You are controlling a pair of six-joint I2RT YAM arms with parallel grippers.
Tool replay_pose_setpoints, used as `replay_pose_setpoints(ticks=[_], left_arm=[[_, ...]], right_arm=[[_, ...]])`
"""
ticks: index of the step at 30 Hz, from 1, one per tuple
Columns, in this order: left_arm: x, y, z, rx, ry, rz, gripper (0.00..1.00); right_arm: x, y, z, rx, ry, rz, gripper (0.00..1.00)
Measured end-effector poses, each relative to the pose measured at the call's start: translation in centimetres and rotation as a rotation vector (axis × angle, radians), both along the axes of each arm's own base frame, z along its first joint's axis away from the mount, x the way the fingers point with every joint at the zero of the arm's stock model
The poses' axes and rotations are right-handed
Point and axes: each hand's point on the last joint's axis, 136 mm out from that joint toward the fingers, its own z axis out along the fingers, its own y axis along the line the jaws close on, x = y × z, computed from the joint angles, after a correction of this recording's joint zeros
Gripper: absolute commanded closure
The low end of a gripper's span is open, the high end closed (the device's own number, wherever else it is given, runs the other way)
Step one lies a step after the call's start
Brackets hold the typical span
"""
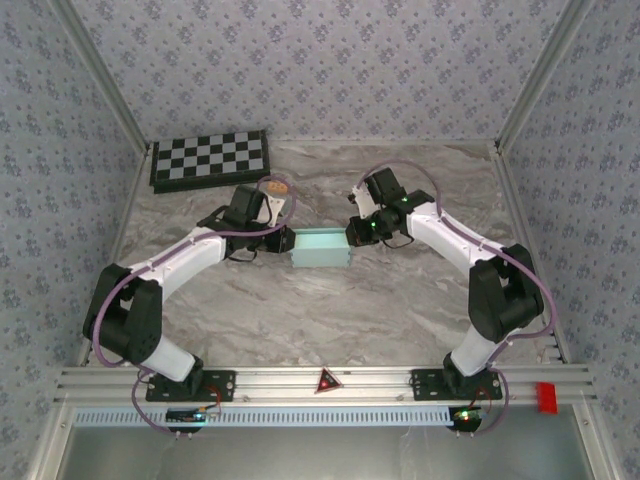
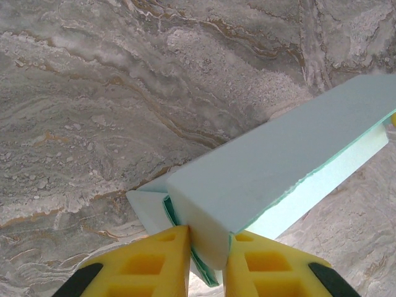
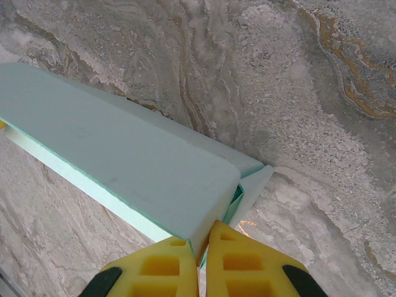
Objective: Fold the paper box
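The paper box (image 1: 320, 249) is pale cyan card, partly folded into a long shape, in the middle of the marble table. My left gripper (image 1: 283, 241) is shut on its left end. In the left wrist view the yellow fingers (image 2: 154, 263) pinch a folded end flap of the paper box (image 2: 272, 173), with a side flap sticking out to the left. My right gripper (image 1: 352, 232) is shut on the right end. In the right wrist view its fingers (image 3: 241, 263) clamp the thin edge of the paper box (image 3: 117, 154) near its corner.
A black-and-white checkerboard (image 1: 209, 159) lies at the back left of the table (image 1: 320, 310). A small red block (image 1: 545, 396) sits on the front rail at the right. Patterned walls close in the sides and back.
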Motion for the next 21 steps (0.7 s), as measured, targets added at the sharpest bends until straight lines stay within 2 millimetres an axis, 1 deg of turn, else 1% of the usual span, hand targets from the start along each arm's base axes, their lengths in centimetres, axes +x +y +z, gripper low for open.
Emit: replay_pose_setpoints(ticks=[17, 21], left_arm=[[-0.05, 0.00, -0.12, 0.014, -0.022, 0.003, 0.82], [-0.07, 0.00, -0.09, 0.017, -0.024, 0.003, 0.82]], right_arm=[[-0.07, -0.02, -0.26, -0.029, -0.016, -0.001, 0.91], [-0.20, -0.06, -0.17, -0.034, -0.025, 0.001, 0.88]])
